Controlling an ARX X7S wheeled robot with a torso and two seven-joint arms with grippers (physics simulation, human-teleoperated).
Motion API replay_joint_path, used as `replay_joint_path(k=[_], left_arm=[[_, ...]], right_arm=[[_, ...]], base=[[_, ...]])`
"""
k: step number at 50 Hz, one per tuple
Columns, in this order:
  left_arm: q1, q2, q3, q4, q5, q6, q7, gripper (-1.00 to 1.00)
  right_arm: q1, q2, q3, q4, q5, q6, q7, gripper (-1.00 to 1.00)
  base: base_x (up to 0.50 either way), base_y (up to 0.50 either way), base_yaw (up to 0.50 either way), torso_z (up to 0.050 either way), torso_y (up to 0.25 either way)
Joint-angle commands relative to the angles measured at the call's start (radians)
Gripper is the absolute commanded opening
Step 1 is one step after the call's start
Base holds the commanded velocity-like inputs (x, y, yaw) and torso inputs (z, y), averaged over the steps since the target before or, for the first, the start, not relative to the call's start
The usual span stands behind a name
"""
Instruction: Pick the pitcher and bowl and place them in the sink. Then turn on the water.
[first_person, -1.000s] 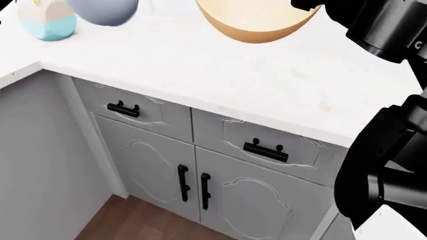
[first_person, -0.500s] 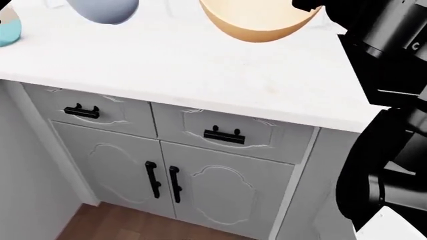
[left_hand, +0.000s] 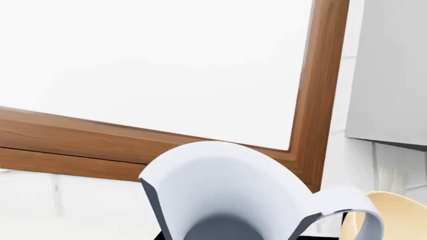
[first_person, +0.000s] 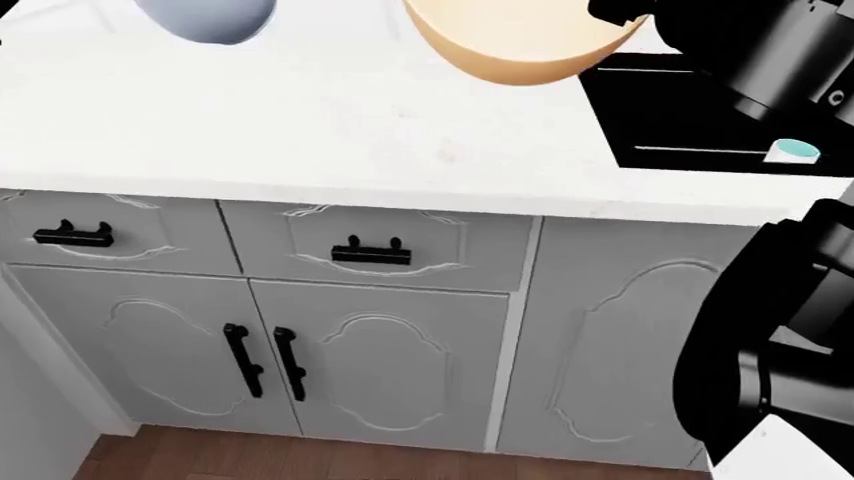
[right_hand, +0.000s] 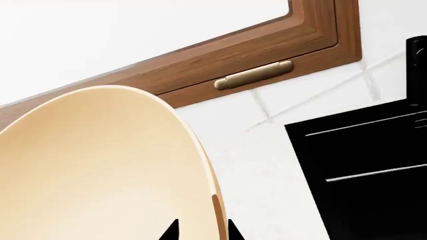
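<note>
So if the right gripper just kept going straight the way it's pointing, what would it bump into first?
Probably the white tiled wall under the wooden window frame, beyond the bowl the right gripper holds. The sink lies off to one side. Depth is hard to judge.

Pitcher (first_person: 207, 20) and bowl (first_person: 514, 45) aloft — sink (first_person: 694, 125) rightward

white countertop (first_person: 334, 120), grey cabinets (first_person: 374, 350) with black handles (first_person: 370, 251), wood floor (first_person: 267, 455), wood-framed window (left_hand: 320, 90), white tiled wall (right_hand: 313, 97)

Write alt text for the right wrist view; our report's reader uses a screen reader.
A large tan bowl fills the near view, its rim between the right gripper fingertips. Beyond it lie a white counter, the black sink and a wooden window frame.
</note>
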Motion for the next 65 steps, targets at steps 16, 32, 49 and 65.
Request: replay_joint_path(k=[16,32,49,65], left_arm=[[-0.004,0.002,-0.014,-0.002,-0.021,0.007,-0.014,-1.00],[-0.004,0.001,-0.013,-0.004,-0.027,0.006,-0.014,-1.00],[-0.002,0.002,-0.015,-0.003,-0.028,0.011,-0.026,-1.00],[-0.005,0.000,-0.013,-0.005,-0.034,0.006,-0.024,-1.00]], right_arm=[[-0.007,0.012,-0.039,0.028,0.017,-0.050,-0.033,-1.00],[-0.012,0.026,-0.015,0.002,0.053,-0.032,-0.017,-1.00],[-0.025,0.045,-0.002,-0.023,0.072,-0.026,0.010,-1.00],[-0.045,0.070,0.006,-0.041,0.089,-0.026,0.042,-1.00]], base=[[-0.19,0.09,-0.31,0.000,0.000],[-0.50,-0.01,0.00,0.000,0.001],[-0.50,-0.01,0.00,0.001,0.001],[-0.50,-0.01,0.00,0.000,0.001]])
